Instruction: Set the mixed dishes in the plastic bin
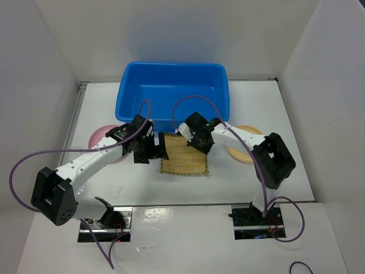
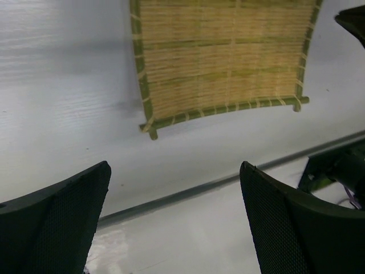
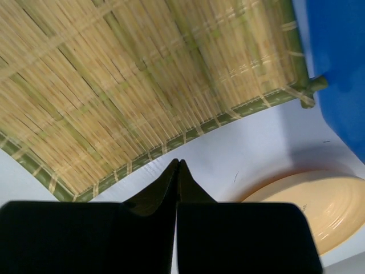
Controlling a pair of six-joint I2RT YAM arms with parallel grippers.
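Observation:
The square yellow bamboo mat (image 1: 183,160) lies flat on the table in front of the bright blue plastic bin (image 1: 171,94). My left gripper (image 1: 161,150) hovers at the mat's left edge, open and empty; its wrist view shows wide-apart fingers (image 2: 68,217) and the mat (image 2: 222,57) beyond. My right gripper (image 1: 199,142) is at the mat's far right corner, shut and empty (image 3: 178,165), over bare table beside the mat's edge (image 3: 142,74). The pink plate (image 1: 98,136) lies left, partly under my left arm. The tan-orange plate (image 1: 244,150) lies right (image 3: 313,205). Clear cups show at the left, by my left arm.
The bin's blue wall (image 3: 339,63) stands close to the mat's far right corner. White walls close in the table on the left, back and right. A dark seam (image 2: 188,191) marks the table's near edge, with the arm bases on its near side.

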